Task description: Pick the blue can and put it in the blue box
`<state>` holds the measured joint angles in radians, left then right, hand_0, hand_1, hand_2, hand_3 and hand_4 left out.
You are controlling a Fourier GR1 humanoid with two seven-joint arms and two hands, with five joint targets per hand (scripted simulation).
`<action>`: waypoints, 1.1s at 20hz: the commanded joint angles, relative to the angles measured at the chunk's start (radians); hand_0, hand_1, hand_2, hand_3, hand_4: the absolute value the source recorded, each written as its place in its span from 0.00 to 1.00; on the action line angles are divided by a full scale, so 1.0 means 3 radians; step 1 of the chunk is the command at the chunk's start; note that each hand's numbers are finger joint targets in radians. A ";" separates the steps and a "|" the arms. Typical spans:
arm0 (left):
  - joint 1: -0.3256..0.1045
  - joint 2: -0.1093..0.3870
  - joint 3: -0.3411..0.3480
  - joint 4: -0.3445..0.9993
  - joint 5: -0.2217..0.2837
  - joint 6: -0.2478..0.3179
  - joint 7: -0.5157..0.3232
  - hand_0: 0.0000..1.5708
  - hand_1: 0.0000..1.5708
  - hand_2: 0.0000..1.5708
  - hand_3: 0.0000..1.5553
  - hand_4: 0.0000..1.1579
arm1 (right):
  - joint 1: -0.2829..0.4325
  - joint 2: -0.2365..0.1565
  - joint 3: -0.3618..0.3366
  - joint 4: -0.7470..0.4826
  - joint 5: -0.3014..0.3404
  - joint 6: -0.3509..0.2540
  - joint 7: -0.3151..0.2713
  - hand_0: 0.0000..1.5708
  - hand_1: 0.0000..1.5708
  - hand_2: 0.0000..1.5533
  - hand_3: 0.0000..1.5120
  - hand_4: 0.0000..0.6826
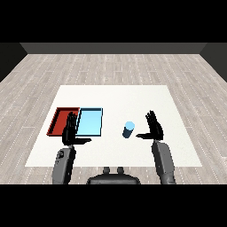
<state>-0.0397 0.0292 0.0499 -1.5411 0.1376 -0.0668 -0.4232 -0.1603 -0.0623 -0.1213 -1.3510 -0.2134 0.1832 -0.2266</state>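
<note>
A small blue can (128, 129) stands upright on the white table (133, 97), right of the trays. My right hand (154, 127) is just to the can's right, fingers straight and thumb pointing toward the can, not touching it. The light blue tray (90, 122) lies left of the can with nothing in it. My left hand (71, 133) hovers open over the near edge where the red tray and the light blue tray meet.
The red tray (61, 119) lies against the left side of the light blue tray, partly covered by my left hand. The table's near edge runs just behind both forearms.
</note>
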 commanded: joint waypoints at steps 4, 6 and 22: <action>0.0197 -0.0093 -0.0307 0.0078 -0.0050 0.0218 -0.0350 0.00 0.00 0.00 0.00 0.00 | -0.0100 0.0000 -0.0008 0.0324 -0.0029 0.0021 -0.0087 0.00 0.00 0.00 0.00 0.00; 0.0214 0.0122 0.0017 -0.0304 0.0152 -0.0094 0.0088 0.00 0.00 0.00 0.00 0.00 | 0.0123 0.0142 0.0115 0.0089 -0.0024 -0.0082 0.0011 0.00 0.00 0.00 0.00 0.00; 0.0321 0.0108 0.0068 -0.0293 0.0139 -0.0145 -0.0092 0.00 0.00 0.00 0.00 0.00 | -0.0118 0.0203 0.0332 0.0906 0.0094 -0.0182 -0.0550 0.00 0.00 0.00 0.00 0.00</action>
<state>0.0002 0.0502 0.0650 -1.5775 0.1713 -0.0894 -0.4407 -0.2232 -0.0198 -0.0677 -1.0856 -0.2078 0.1532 -0.3492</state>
